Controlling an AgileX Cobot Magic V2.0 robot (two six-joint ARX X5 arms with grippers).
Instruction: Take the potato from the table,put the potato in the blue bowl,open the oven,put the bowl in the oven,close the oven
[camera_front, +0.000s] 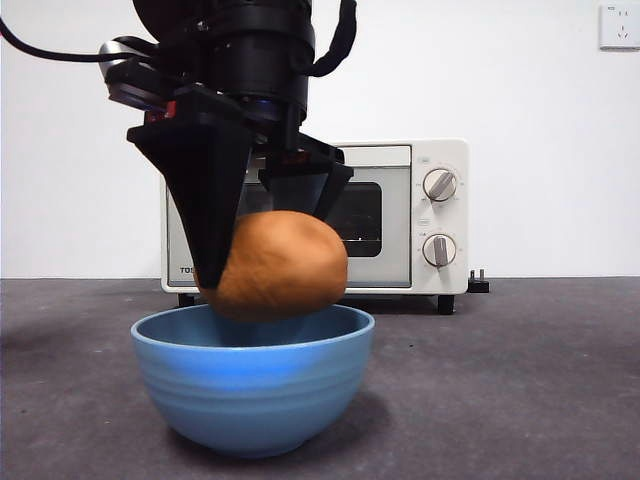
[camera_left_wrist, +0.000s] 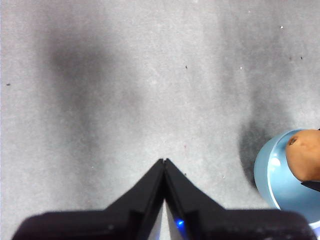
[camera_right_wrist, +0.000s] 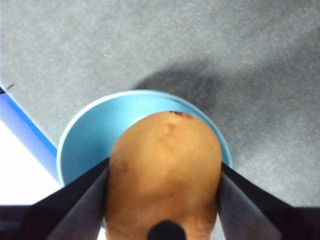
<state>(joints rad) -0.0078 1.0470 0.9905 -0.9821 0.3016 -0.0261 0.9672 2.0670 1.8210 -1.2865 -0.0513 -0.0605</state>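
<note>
My right gripper (camera_front: 272, 262) hangs over the blue bowl (camera_front: 253, 378), shut on the brown-orange potato (camera_front: 280, 265). The potato's underside dips just inside the rim. In the right wrist view the potato (camera_right_wrist: 165, 170) fills the space between both jaws, with the bowl (camera_right_wrist: 87, 145) right beneath it. My left gripper (camera_left_wrist: 164, 162) is shut with nothing in it, above bare table (camera_left_wrist: 125, 90); the bowl (camera_left_wrist: 275, 177) and the potato (camera_left_wrist: 305, 155) show at that picture's edge. Behind the bowl stands the cream-white oven (camera_front: 400, 215), door closed.
A black plug (camera_front: 478, 282) lies beside the oven's right foot. A wall socket (camera_front: 618, 25) sits high on the white back wall. A blue strip (camera_right_wrist: 25, 130) marks the table's edge near the bowl.
</note>
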